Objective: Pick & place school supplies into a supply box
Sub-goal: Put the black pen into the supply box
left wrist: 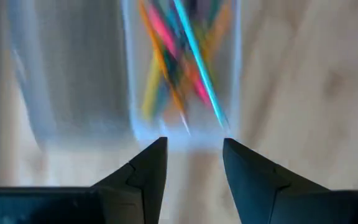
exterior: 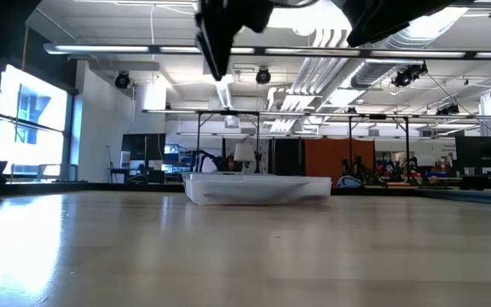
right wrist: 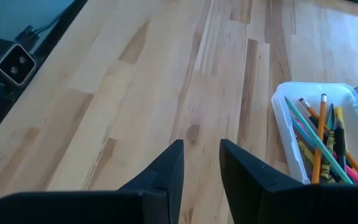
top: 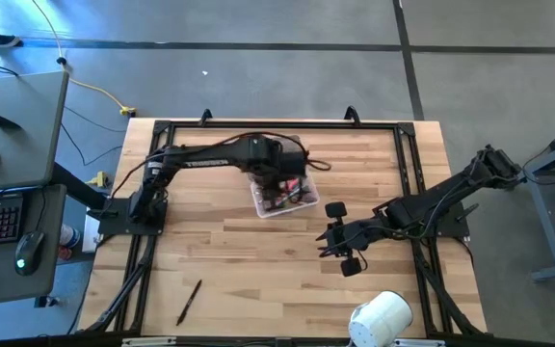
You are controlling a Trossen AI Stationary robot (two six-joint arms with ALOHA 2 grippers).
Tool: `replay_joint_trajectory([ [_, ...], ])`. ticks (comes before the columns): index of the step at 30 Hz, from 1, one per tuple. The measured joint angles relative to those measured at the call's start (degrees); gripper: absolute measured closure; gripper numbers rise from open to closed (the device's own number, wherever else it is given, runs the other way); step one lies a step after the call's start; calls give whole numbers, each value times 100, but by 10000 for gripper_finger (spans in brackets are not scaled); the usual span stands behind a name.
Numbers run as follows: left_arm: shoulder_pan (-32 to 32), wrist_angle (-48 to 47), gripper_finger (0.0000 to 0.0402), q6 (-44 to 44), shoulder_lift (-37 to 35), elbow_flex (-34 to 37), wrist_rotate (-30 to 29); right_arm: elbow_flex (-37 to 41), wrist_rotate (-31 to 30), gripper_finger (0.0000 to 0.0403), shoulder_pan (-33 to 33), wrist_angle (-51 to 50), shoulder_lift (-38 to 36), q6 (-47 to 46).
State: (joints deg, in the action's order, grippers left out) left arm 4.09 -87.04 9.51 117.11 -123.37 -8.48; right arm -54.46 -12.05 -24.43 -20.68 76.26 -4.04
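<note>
The supply box (top: 283, 199), clear plastic, stands on the table behind the middle and holds several school supplies (right wrist: 323, 146): yellow, orange, pink, green and dark pens and pencils lying crossed. My left gripper (left wrist: 194, 158) hangs open above the box, pointing down, with nothing between its fingers. In the low view it is high above the box (exterior: 258, 188). My right gripper (top: 328, 239) waits open to the right of the box, tilted down at bare wood, its fingers (right wrist: 166, 168) empty. One black pen (top: 190, 301) lies flat near the front left.
A fat white roll (top: 382, 318) lies at the front right edge. Black frame rails (top: 258, 125) run along the table's far, left and right sides. Bare wood lies between the box and the near edge.
</note>
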Motion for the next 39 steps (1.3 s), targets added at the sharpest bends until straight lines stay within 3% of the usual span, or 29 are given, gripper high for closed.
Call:
replay_joint_trajectory([
  [2, -80, -335, 211, 579, -75, -264, 326, 0, 0, 316, 0, -13, 37, -2],
  [6, -536, -128, 211, 706, -611, -174, 817, 0, 0, 316, 1, -1, 128, -16],
  [14, -2392, -304, 211, 2657, -1121, 346, -1163, 2, 109, 315, 0, -58, 202, -351],
  [19, -3611, -269, 211, 5277, -1173, 1176, -1803, 2, 129, 315, 0, -56, 207, -376],
  [25, -4622, -311, 211, 8361, -1183, 2370, -1254, 2, 130, 316, 0, 3, 207, -352],
  [31, -5384, 244, 211, 10425, -1194, 3326, -181, 2, 131, 316, 0, 19, 207, -209],
  [36, -5949, 1296, 211, 11037, -1194, 3776, -773, 2, 131, 316, 0, 49, 207, -196],
  [39, -6188, 1498, 211, 11410, -1197, 3934, -828, 2, 125, 315, 4, 95, 207, -196],
])
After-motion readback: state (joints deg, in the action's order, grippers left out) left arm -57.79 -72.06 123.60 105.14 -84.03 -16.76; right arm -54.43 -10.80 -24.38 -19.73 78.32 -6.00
